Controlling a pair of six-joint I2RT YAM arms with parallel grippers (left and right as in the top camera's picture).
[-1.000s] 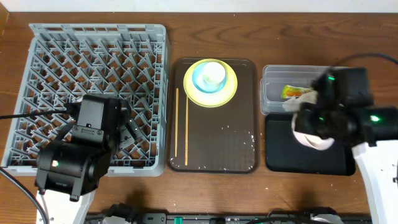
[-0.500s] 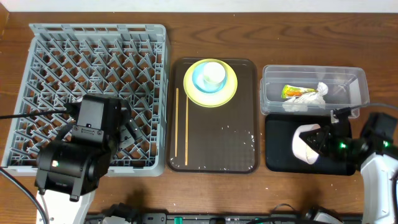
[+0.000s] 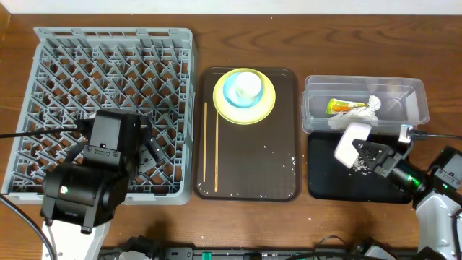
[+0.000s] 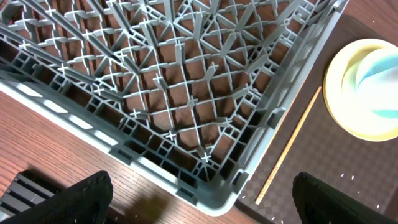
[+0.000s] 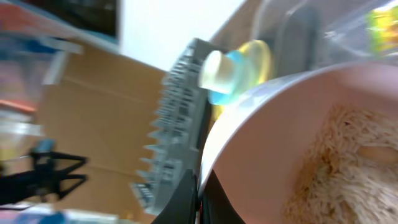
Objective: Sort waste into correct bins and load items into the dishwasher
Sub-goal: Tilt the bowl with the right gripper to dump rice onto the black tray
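The right fingers [image 5: 200,191] are clenched on the rim of the white bowl [image 3: 350,143], which is tipped on its side above the black tray [image 3: 328,184]. In the wrist view, rice-like food [image 5: 339,165] clings inside the bowl just right of the fingers. A few white crumbs [image 3: 354,167] lie on the tray below the bowl. Beyond the bowl, the clear tub [image 3: 415,97] holds the snack wrapper [image 3: 339,107] and the crumpled tissue [image 3: 372,107]. The left fingers [image 3: 148,157] are spread wide, grasping nothing, above the near corner of the grey dish rack [image 3: 108,65]. To their right, the brown serving tray [image 3: 253,166] carries the chopsticks [image 3: 216,148] and the yellow plate [image 3: 249,110], with the light-blue cup [image 3: 243,88] on the plate.
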